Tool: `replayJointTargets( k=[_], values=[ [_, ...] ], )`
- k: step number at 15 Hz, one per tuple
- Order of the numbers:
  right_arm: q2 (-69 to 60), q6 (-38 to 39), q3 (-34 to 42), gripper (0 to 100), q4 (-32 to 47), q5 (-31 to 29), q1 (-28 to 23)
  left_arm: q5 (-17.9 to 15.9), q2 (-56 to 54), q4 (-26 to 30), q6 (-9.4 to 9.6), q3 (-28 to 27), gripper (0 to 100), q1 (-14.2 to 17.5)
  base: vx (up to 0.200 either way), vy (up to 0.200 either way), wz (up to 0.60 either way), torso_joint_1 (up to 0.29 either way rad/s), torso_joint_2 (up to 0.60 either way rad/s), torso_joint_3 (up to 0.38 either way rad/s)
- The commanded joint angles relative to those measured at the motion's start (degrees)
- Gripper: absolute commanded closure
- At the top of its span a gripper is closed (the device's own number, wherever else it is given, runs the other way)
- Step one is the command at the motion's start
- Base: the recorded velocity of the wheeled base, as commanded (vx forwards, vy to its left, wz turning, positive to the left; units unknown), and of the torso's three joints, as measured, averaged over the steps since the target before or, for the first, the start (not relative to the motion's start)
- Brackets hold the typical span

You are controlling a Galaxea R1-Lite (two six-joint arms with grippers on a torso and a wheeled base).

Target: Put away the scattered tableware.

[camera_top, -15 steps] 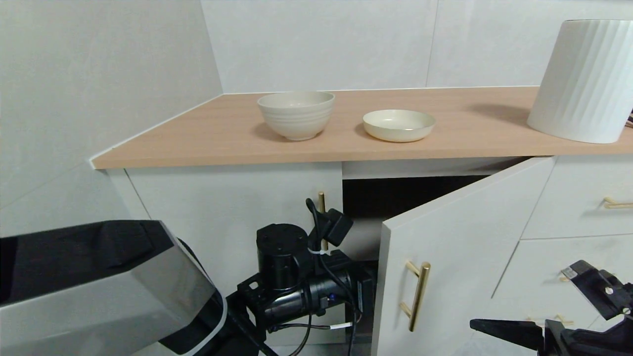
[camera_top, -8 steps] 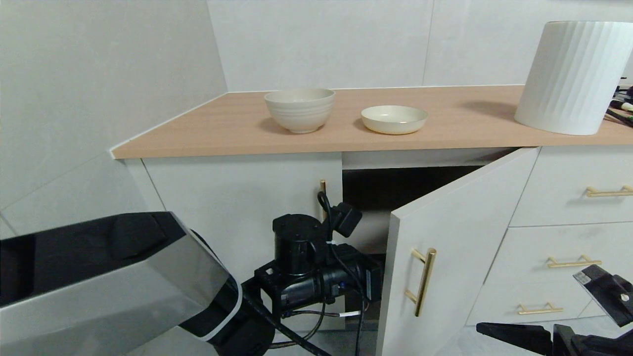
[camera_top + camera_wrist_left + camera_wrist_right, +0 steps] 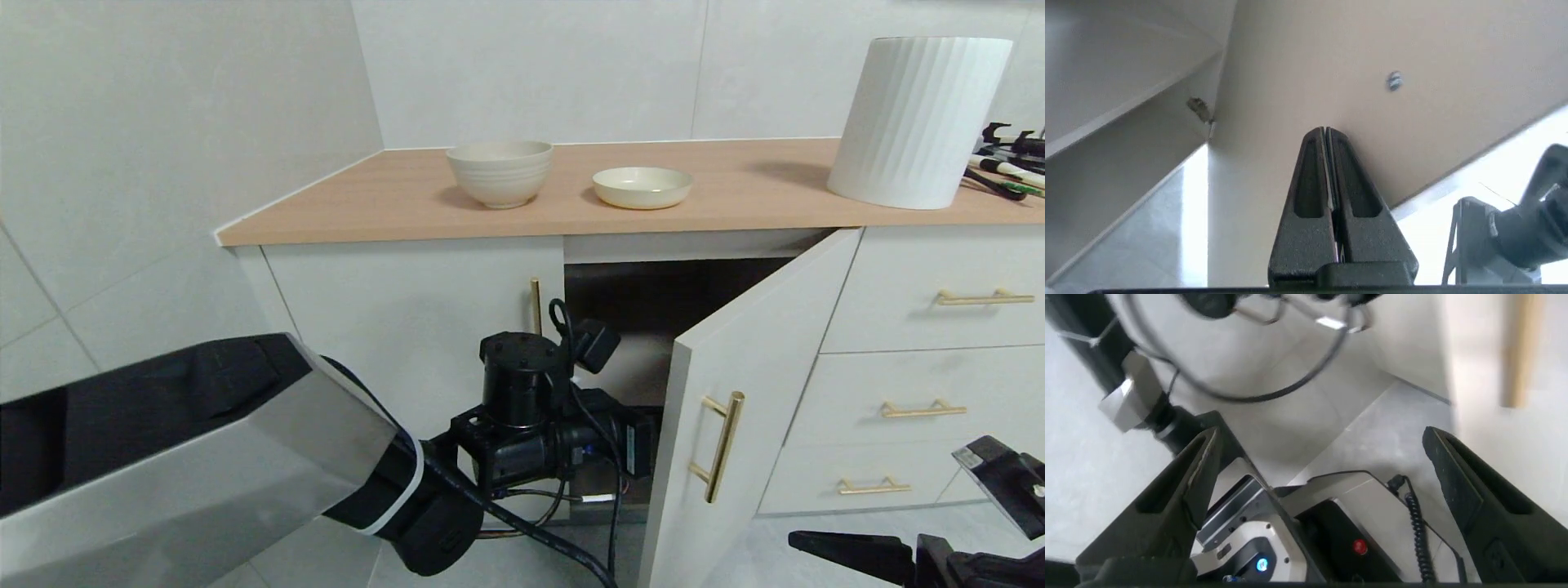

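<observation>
- The bowl [image 3: 500, 171] stands left of the shallow dish [image 3: 642, 186], apart, on the countertop [image 3: 367, 204].
- The left gripper [image 3: 1325, 137], fingers pressed together, sits low beside the open cabinet door [image 3: 759, 376].
- The right gripper [image 3: 1319, 449] is spread wide, low at near right.

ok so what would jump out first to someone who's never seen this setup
The cabinet door under the counter hangs open, and the left arm sits low at the dark opening. On the counter above stand a bowl and, to its right, a shallow dish, the two apart. A tall white ribbed bin stands near the counter's right end.
</observation>
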Motion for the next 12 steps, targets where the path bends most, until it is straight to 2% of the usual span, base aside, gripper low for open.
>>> replayJointTargets(
  k=[1, 4, 7, 8, 9, 10, 11, 12],
  values=[
    [-0.1, 0.0, -0.1, 0, 0.0, 0.0, 0.0, 0.1, 1.2, 0.8, -0.36, -2.5, 100, 0.0, 0.0, 0.0, 0.0, 0.0, 0.0, 0.0],
    [-0.5, 0.0, -0.1, 0, 0.0, 0.0, 0.0, 0.4, 1.5, 0.9, -0.36, -3.0, 100, -0.6, 0.0, 0.0, 0.0, 0.0, 0.0, 0.0],
    [-4.5, 0.0, 0.3, 0, 0.0, 1.8, 0.2, 1.1, 0.4, 1.9, -0.36, -3.3, 100, -4.8, 0.0, 0.0, 0.0, 0.0, 0.0, 0.0],
    [-10.1, 0.1, -0.1, 0, 0.6, 6.2, 0.2, 1.1, -1.4, 4.9, -0.27, -5.3, 100, -9.9, 0.0, 0.0, 0.0, 0.0, 0.0, 0.0],
    [-13.7, 0.2, -0.9, 0, 2.5, 7.3, 0.8, 1.1, -2.8, 6.5, -0.27, -6.2, 100, -13.6, 0.0, 0.0, 0.0, 0.0, 0.0, 0.0],
    [-17.5, 0.3, -3.0, 0, 7.1, 7.3, 3.2, 1.1, -4.5, 7.1, -0.27, -6.2, 100, -15.7, 0.0, 0.0, 0.0, 0.0, 0.0, 0.0],
    [-20.6, 0.3, -4.7, 0, 12.5, 7.2, 4.5, 1.1, -5.5, 7.2, -0.27, -5.7, 100, -16.3, 0.0, 0.0, 0.0, 0.0, 0.0, 0.0],
    [-25.1, 0.3, -8.3, 0, 22.4, 7.4, 6.0, 1.2, -6.7, 6.9, -0.36, -3.6, 100, -15.6, 0.0, 0.0, 0.0, 0.0, 0.0, 0.0]
  ],
)
